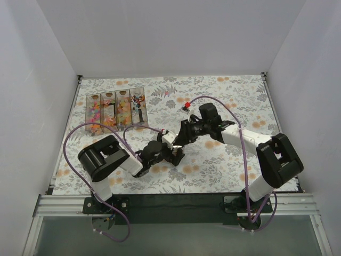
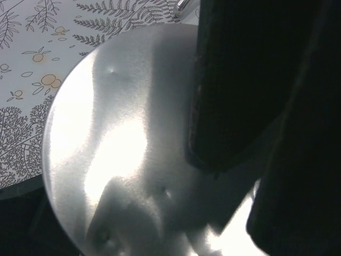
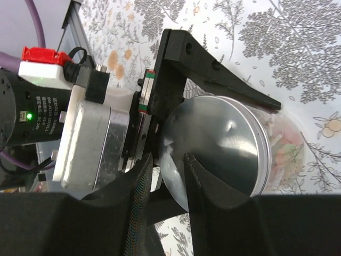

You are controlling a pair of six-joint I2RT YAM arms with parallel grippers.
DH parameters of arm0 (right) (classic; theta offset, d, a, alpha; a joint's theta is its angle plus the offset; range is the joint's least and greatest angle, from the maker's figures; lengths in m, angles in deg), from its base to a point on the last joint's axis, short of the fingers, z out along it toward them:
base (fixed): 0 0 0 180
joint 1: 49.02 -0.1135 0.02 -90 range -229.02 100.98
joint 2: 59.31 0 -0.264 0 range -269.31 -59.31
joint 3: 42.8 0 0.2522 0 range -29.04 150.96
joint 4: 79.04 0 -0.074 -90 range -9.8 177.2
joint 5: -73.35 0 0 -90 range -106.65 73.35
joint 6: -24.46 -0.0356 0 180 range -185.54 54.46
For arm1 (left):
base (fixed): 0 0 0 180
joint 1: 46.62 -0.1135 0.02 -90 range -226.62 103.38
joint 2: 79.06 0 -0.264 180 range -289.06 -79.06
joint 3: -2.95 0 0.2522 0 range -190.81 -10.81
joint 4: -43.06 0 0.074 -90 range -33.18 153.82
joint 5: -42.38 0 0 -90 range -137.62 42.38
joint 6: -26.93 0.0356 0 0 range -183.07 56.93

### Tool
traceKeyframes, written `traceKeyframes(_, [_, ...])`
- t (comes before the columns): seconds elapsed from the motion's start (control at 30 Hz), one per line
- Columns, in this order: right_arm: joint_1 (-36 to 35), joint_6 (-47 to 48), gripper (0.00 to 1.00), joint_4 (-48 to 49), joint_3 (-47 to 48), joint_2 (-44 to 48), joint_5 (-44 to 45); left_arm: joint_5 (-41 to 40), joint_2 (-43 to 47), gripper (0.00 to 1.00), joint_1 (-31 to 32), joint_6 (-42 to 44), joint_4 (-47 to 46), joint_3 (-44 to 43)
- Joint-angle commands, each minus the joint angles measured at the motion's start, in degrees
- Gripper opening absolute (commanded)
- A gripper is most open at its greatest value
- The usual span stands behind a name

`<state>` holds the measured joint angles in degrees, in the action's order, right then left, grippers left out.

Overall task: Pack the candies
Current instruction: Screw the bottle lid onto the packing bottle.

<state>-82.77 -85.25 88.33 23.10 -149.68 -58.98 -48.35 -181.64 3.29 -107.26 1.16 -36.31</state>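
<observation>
Right wrist view alone shows it: left gripper [image 1: 173, 149] clamps jar [image 3: 298, 133] holding candies [image 3: 281, 148]; right gripper [image 3: 168, 184] pinches lid [image 3: 213, 144]. Top view adds 4 candy bins [image 1: 116, 108].

Table [image 1: 234, 160] is covered edge to edge by a grey leaf-print tablecloth [image 1: 229, 101] with orange flowers. At its far left, four narrow clear boxes [image 1: 117, 109] lie side by side, touching, and hold mixed-colour candies [image 1: 96, 113]. A black base plate [image 1: 176, 202] runs along the near edge.
</observation>
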Motion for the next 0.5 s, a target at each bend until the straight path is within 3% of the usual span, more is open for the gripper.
traceKeyframes(0.0, [-0.3,1.0,0.39,-9.3,-6.8,-3.5,5.7,-3.7,2.9,0.98,-0.3,-3.5,5.5,3.0])
traceKeyframes(0.27, [-0.2,2.7,0.39,-12.5,-7.6,-6.0,9.1,-6.4,3.6,0.98,-0.3,-4.9,7.1,3.8])
traceKeyframes(0.47, [-0.5,4.1,0.39,-13.3,-6.7,-6.8,9.6,0.5,1.1,0.98,-0.4,-3.2,7.8,2.1])
